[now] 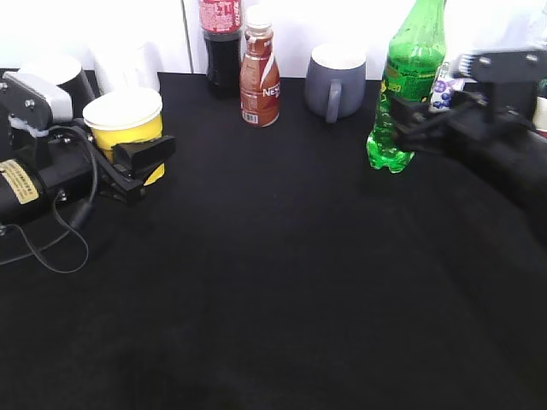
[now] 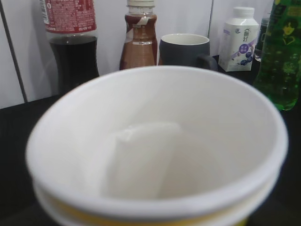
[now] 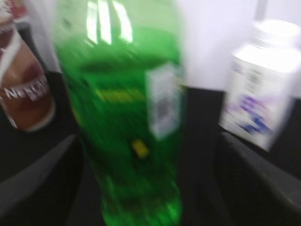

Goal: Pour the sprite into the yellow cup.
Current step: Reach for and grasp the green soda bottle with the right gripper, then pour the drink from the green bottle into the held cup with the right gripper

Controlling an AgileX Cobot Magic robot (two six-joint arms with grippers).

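Observation:
The sprite [image 1: 410, 68] is a tall bright green bottle at the back right, leaning slightly. It also shows in the left wrist view [image 2: 282, 61] and, blurred, in the right wrist view [image 3: 122, 117]. My right gripper [image 1: 402, 120] is open with a finger on each side of the bottle's lower half [image 3: 146, 188]; there is a gap on the right side. The yellow cup [image 1: 120, 132] with a white rim is at the left, upright and empty [image 2: 155, 141]. My left gripper [image 1: 137, 158] is shut on it; in the left wrist view the cup hides the jaws.
Along the back wall stand a cola bottle [image 1: 220, 43], a brown drink bottle [image 1: 260, 77], a grey mug [image 1: 335, 81] and a white carton [image 2: 237, 40]. More mugs [image 1: 128, 64] stand behind the left arm. A grey cable [image 1: 51, 248] hangs from the left arm over the black table.

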